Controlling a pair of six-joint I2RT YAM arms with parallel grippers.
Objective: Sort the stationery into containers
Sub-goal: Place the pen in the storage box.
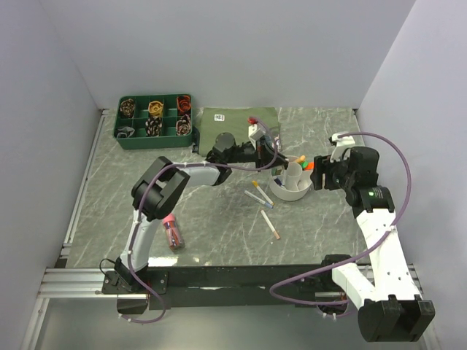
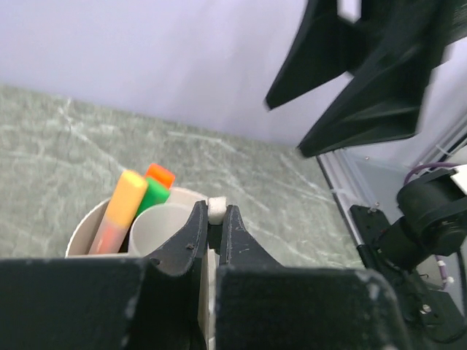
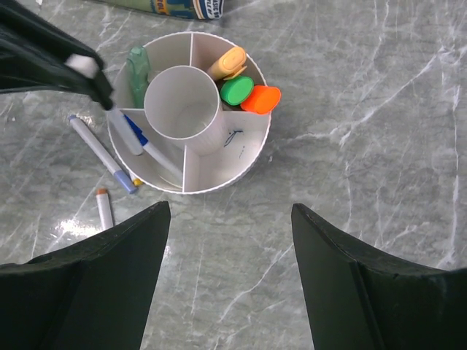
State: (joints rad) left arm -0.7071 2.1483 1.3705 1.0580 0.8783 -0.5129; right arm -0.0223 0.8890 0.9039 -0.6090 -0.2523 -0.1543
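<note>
Left wrist: left hand (image 2: pixel 215 212) pinches a likely light, slick pen (image 2: pixel 216 205) by its cap at organiser's (image 2: pixel 80 233) 3 o'clock; right hand (image 3: pixel 230 211) gapes empty.

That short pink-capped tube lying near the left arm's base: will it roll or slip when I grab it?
Likely to roll if nudged: the tube is round and lies on its side on the smooth table. It looks like clear rigid plastic, so probably stiff, light and a bit slippery. A grip across its body seems safest.
</note>
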